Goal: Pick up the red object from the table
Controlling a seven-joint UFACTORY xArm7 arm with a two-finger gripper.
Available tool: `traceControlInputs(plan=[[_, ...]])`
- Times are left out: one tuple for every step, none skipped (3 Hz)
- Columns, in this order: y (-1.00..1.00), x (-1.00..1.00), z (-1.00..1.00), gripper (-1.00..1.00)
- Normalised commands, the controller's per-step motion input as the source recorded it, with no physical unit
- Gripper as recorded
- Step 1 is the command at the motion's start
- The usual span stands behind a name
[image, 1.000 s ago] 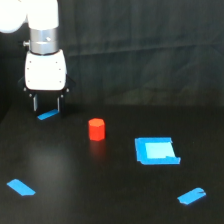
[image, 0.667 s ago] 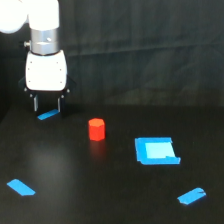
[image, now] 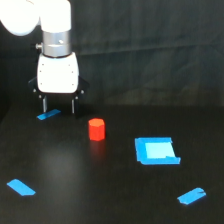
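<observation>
- Right now we are hanging our gripper above the far left part of the table, its two fingers spread apart and gripping nothing.
- The red object is standing upright on the table, to the right of the gripper and a little nearer the camera, apart from it.
- A blue tape strip is lying just under the fingers, and the blue square is sitting further right, well clear of the cylinder.
- As we judge it, we are in the approach step, with the lift not yet begun.
- To do this well, we are aiming to centre the open jaws over the cylinder first, then lower straight down so one finger passes each side.
- We are wanting to close low on its plain sides, since a glancing finger could topple or roll it.
</observation>
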Motion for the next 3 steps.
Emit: traceControlInputs(plan=[[-0.16, 0.92, 0.05, 1.00], [-0.33, 0.85, 0.36, 1.00], [-0.66, 0.86, 0.34, 1.00]])
